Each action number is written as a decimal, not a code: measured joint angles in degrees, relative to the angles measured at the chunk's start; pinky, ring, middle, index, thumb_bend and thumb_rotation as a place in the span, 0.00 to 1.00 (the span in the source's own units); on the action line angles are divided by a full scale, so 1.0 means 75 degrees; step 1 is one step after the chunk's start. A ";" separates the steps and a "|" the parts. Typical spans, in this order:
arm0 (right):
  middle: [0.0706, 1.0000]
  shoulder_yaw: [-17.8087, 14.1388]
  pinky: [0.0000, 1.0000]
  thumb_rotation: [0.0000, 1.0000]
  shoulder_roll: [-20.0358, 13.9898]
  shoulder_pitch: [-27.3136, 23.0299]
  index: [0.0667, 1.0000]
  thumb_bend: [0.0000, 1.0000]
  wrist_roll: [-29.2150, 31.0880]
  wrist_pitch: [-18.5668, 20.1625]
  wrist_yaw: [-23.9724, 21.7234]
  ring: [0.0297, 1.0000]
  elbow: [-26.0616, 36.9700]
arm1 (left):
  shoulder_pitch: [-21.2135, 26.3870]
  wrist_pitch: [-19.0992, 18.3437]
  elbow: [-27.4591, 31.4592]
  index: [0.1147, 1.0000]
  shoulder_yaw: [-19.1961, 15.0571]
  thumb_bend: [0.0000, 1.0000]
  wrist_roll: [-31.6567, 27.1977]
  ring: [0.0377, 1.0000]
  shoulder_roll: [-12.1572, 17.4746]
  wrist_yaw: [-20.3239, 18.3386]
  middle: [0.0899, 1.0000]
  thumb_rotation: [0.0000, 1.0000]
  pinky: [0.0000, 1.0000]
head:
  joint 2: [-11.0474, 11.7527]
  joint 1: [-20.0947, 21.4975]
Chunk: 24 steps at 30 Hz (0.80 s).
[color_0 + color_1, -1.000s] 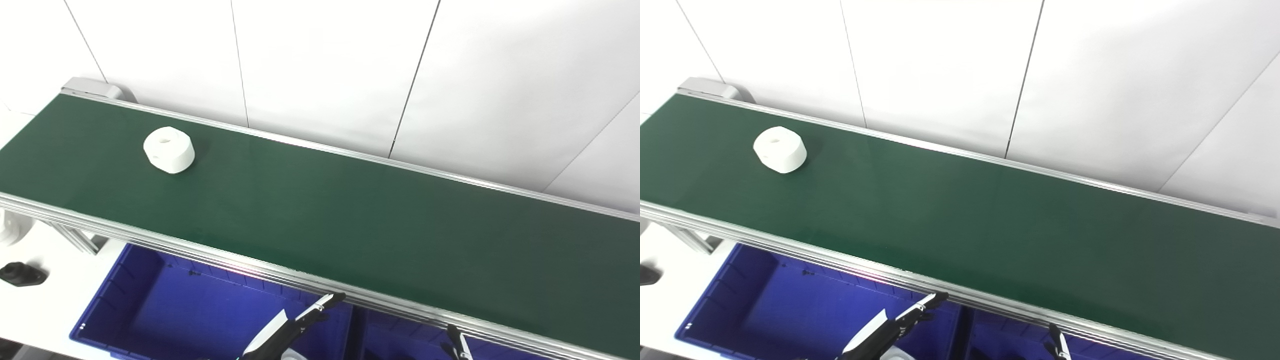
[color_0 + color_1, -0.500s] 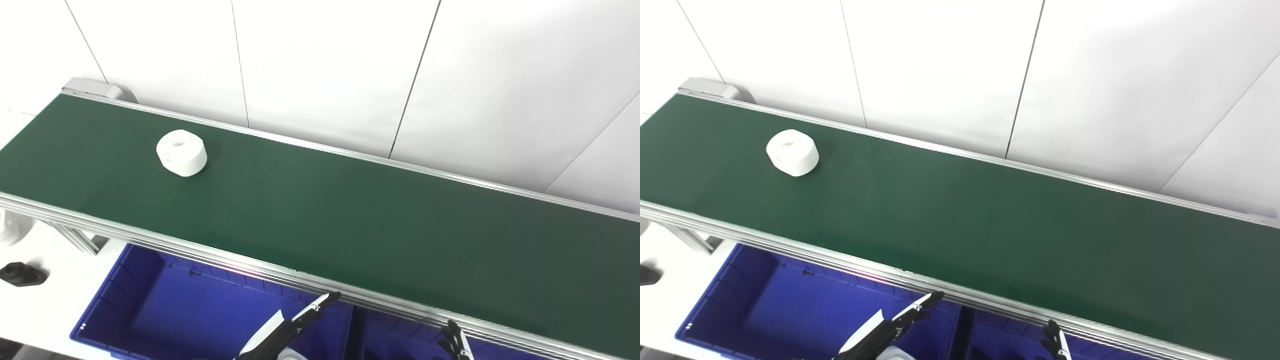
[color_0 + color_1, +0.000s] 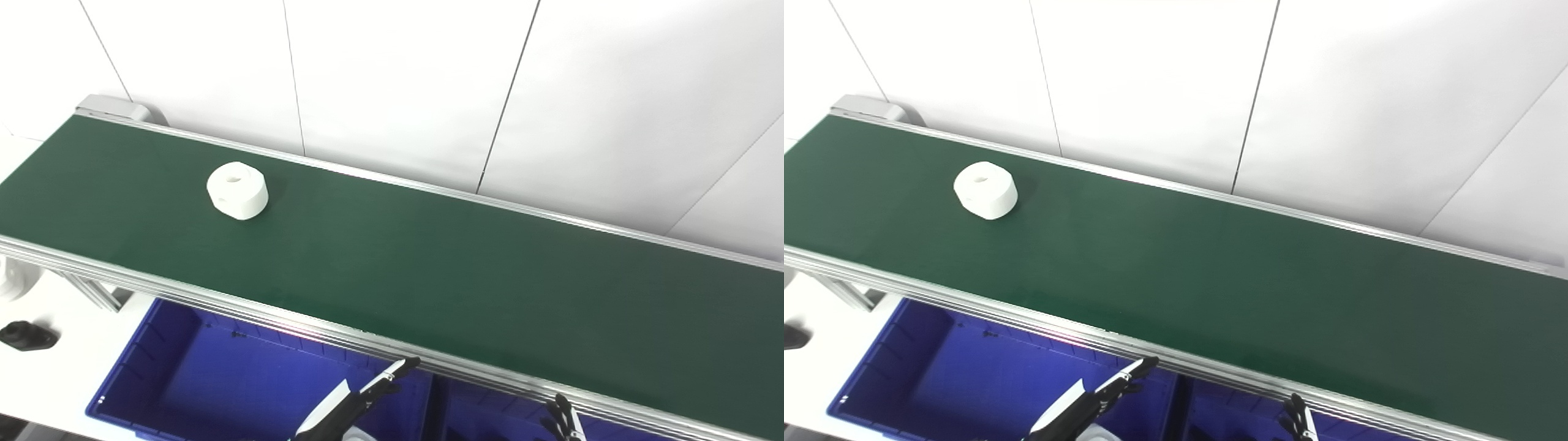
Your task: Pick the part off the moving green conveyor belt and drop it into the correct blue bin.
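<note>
A white round part (image 3: 237,190) with a hole in its top rides on the left part of the green conveyor belt (image 3: 429,269). My left hand (image 3: 352,407) hangs low at the picture's bottom edge over the left blue bin (image 3: 184,373), fingers stretched out and apart, holding nothing. Of my right hand (image 3: 562,421) only the fingertips show at the bottom edge, over the right blue bin (image 3: 484,416); they look spread. Both hands are far from the part.
The belt's near aluminium rail (image 3: 245,306) runs between the bins and the belt. A white wall stands behind the belt. A black part (image 3: 24,335) and a white part (image 3: 12,278) lie on the white table at the far left.
The white part has travelled to the right along the belt. My left hand has barely shifted. My right hand's fingertips have moved slightly at the bottom edge.
</note>
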<state>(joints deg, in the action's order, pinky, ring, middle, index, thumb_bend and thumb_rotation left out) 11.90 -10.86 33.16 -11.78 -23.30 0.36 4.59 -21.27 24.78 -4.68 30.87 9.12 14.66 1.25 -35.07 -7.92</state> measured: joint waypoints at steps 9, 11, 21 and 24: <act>0.94 0.0076 0.76 0.34 -0.0069 -0.0003 1.00 0.85 -0.0100 -0.0002 0.0105 0.90 0.0005 | 0.0012 0.0000 -0.0003 0.96 0.0038 0.96 -0.0014 0.99 0.0007 0.0081 1.00 0.39 0.93 | 0.0023 -0.0022; 0.94 0.0079 0.76 0.34 -0.0071 -0.0003 1.00 0.85 -0.0111 -0.0002 0.0107 0.90 0.0009 | 0.0012 0.0000 -0.0003 0.96 0.0038 0.95 -0.0066 0.98 0.0002 0.0079 1.00 0.37 0.92 | 0.0047 -0.0093; 0.94 0.0155 0.78 0.33 -0.0133 -0.0046 1.00 0.85 0.0031 -0.0003 0.0189 0.91 -0.0053 | 0.0080 0.0000 -0.0042 0.95 0.0176 0.95 0.0004 0.98 0.0017 0.0182 1.00 0.39 0.92 | 0.0502 -0.0467; 0.94 0.0188 0.78 0.34 -0.0162 -0.0076 1.00 0.86 0.0038 -0.0005 0.0228 0.91 -0.0137 | 0.0124 0.0001 -0.0076 0.94 0.0276 0.95 0.0052 0.97 0.0019 0.0379 0.99 0.38 0.92 | 0.0840 -0.0480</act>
<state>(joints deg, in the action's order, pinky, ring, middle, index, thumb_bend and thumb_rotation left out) 13.30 -12.07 32.59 -11.49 -23.33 2.07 3.56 -20.34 24.78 -5.25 32.94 9.52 14.81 4.10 -28.77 -11.51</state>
